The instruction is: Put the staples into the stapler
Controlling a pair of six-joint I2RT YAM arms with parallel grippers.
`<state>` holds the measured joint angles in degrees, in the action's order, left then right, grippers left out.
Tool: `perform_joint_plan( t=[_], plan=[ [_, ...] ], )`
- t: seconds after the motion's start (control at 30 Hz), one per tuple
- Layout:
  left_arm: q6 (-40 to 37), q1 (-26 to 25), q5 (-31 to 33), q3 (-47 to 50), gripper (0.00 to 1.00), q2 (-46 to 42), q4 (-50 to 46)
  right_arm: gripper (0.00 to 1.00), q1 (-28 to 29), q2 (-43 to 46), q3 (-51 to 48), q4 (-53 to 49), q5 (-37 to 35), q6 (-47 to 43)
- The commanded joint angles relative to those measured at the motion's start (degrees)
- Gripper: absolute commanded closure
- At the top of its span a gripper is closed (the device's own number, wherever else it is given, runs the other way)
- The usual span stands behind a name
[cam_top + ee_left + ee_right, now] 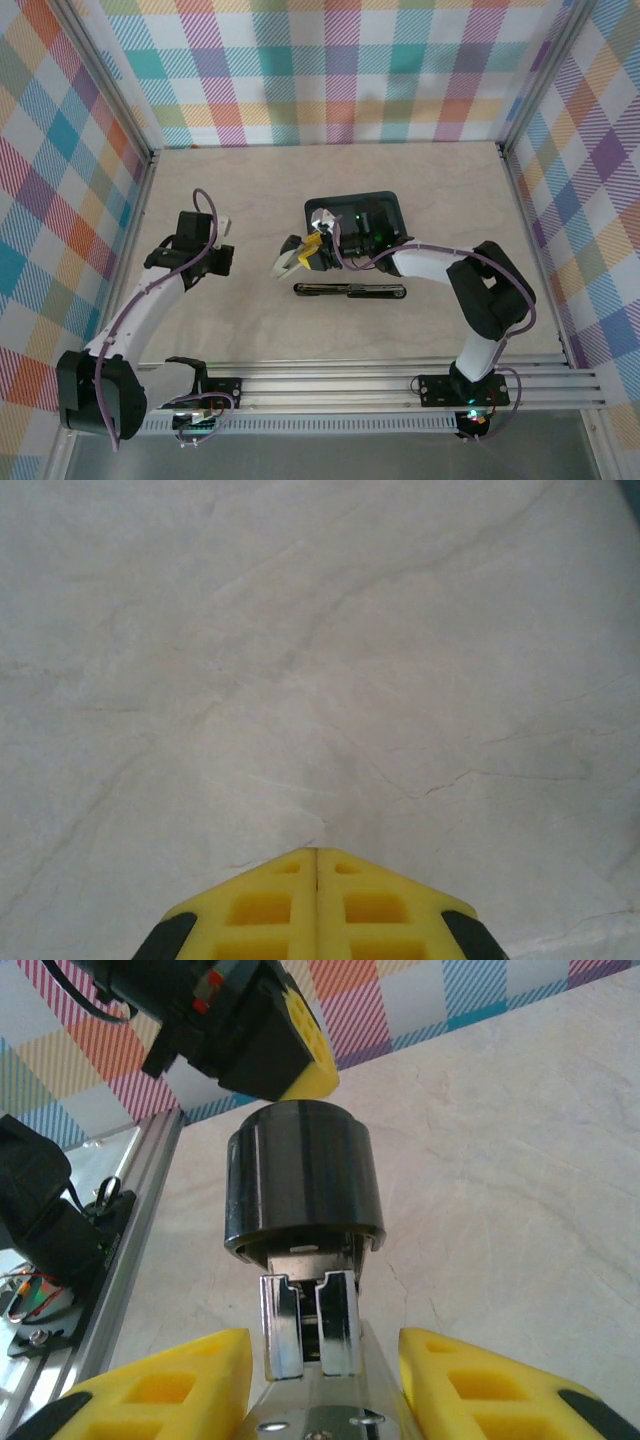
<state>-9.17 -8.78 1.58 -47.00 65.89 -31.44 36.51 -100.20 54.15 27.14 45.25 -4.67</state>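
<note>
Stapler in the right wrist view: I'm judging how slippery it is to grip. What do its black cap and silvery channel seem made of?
On the stapler, the black cap looks like moulded plastic, smooth and semi-glossy, with soft highlights. The silvery channel looks like polished metal, perhaps plated steel: mirror-like reflections and crisp folded edges.

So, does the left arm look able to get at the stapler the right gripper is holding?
Probably yes. The left gripper hovers close beyond the black end of the stapler held by the right gripper, with nothing between them. It is shut, so it would need to open first.
</note>
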Motion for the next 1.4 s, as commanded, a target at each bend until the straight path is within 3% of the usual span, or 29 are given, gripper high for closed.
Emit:
perform_joint_plan(
  t=[0.0, 0.07, 0.17, 0.2, 0.33, 0.47, 0.63, 0.87, 1.37],
  plan=[
    [0.73, 0.69, -3.95, -0.96, 0.95, 0.24, -0.86, 1.00, 0.51, -0.24, 3.62, 5.72, -0.64, 2.62],
    [-1.11, 0.69, -12.07, -1.16, 0.84, -2.25, 2.34, 1.00, 0.49, -0.16, 4.41, 3.80, -0.38, 0.64],
    [-4.23, 0.69, -23.28, -0.44, 0.54, -7.78, 9.74, 1.00, 0.49, 0.25, 6.09, -1.10, 1.90, -4.16],
    [-5.19, 0.69, -26.69, -0.32, 0.49, -9.19, 11.35, 1.00, 0.49, 0.19, 6.85, -3.15, 3.09, -5.39],
    [-17.15, 0.67, -42.64, -3.74, 0.37, -10.33, 7.28, 1.00, 0.49, 0.27, 8.53, -7.39, 5.13, -8.26],
    [-29.73, 0.48, -51.11, -8.57, 0.30, -6.78, -0.77, 1.00, 0.65, 0.74, 10.10, -12.76, 6.87, -12.57],
    [-38.79, -2.18, -51.85, -13.84, 0.31, -1.72, -5.30, 1.00, 1.41, 1.82, 12.01, -20.35, 5.88, -18.17],
    [-48.55, -7.41, -48.67, -21.54, 0.37, 6.57, -13.56, 1.00, 1.81, 1.99, 12.63, -20.73, 6.14, -18.90],
    [-55.57, -12.73, -43.75, -27.61, 0.44, 18.26, -17.64, 1.00, 1.97, 2.38, 13.26, -20.86, 6.56, -19.49]
  ],
)
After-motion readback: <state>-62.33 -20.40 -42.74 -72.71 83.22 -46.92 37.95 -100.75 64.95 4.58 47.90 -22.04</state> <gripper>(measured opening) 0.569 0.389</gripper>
